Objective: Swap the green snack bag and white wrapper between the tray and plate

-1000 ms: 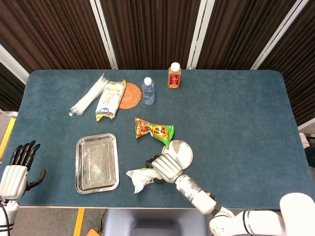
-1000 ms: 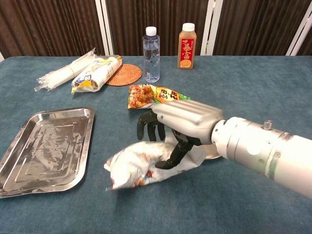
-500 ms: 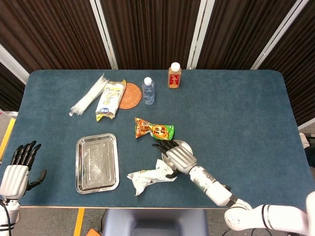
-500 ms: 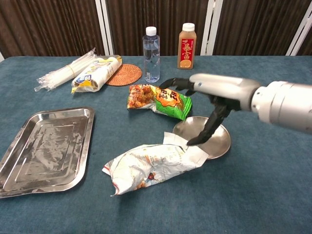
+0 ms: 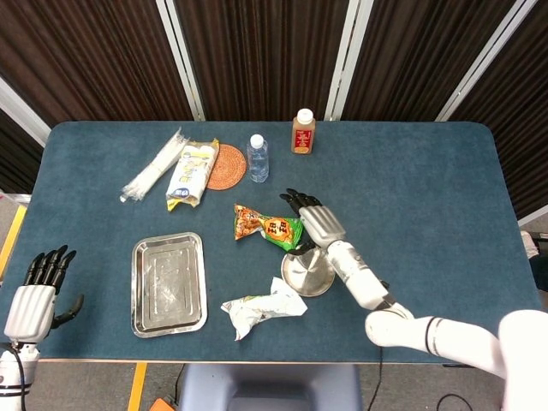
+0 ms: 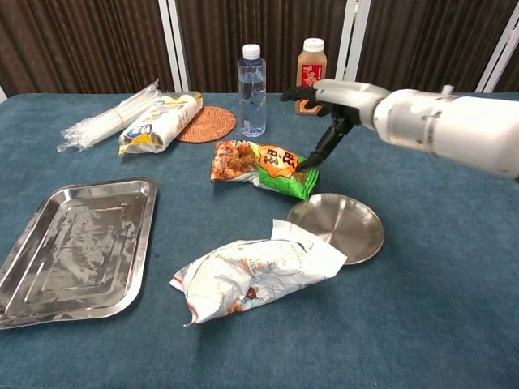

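— What carries everything?

— A table (image 5: 428,197) with a dark blue-green cloth top and rounded corners. In the head view it fills most of the frame; its far edge runs just below the wall.

— And behind it?

— A wall of dark brown ribbed panels (image 5: 257,51), split by pale slanted strips (image 5: 181,56). The chest view shows the same panels and strips above the far edge.

— Any floor showing?

— A little. Grey floor at the left edge, with a yellow line (image 5: 10,241) beside the table's left side and another (image 5: 137,385) near its front left corner.

— The light?

— Even, with soft shadows on the cloth.
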